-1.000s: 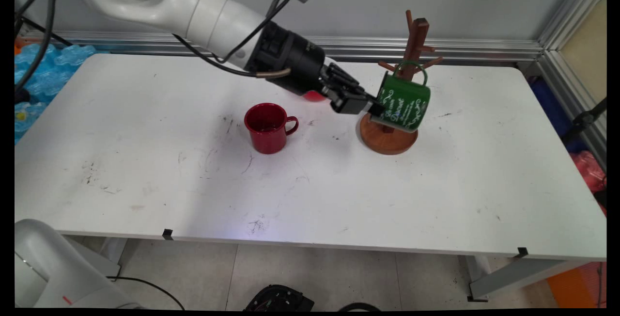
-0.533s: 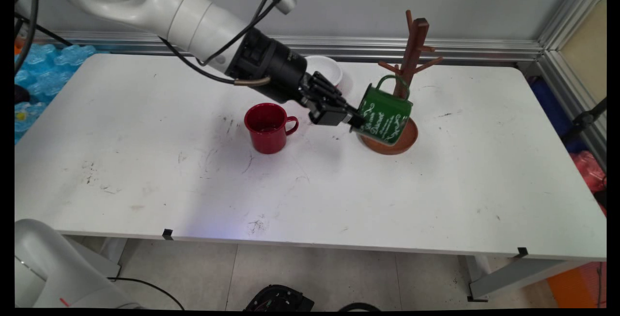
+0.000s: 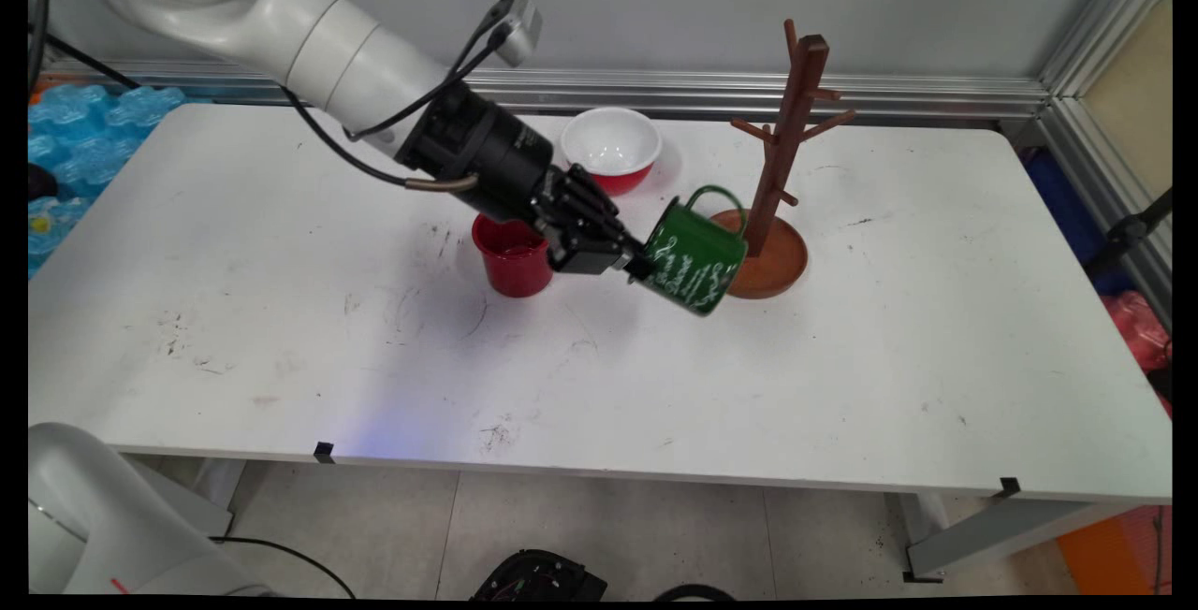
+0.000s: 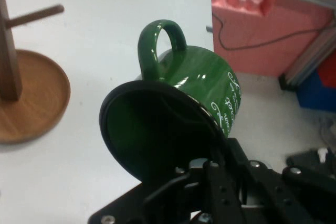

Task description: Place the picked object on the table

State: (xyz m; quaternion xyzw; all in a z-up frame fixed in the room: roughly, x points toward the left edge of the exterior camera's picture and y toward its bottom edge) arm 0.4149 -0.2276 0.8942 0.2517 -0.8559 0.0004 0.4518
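My gripper (image 3: pixel 639 268) is shut on the rim of a green mug (image 3: pixel 694 252) with white lettering, held tilted on its side above the table, handle up. In the hand view the green mug (image 4: pixel 178 103) fills the middle, its dark mouth facing me, with the gripper (image 4: pixel 210 169) clamped on its lower rim. The wooden mug tree (image 3: pixel 784 128) stands just right of the mug, its pegs bare, on a round wooden base (image 3: pixel 777 259); the base (image 4: pixel 31 103) also shows in the hand view. A red mug (image 3: pixel 510 259) stands behind my hand, partly hidden by it.
A red bowl with a white inside (image 3: pixel 611 147) sits at the back of the table near the wall. Blue packaging (image 3: pixel 84 123) lies beyond the table's left end. The table's front edge (image 3: pixel 599 470) runs along the near side.
The green mug has come off the tree's peg and moved left and down with my gripper, away from the tree. The bowl behind the arm is now uncovered.
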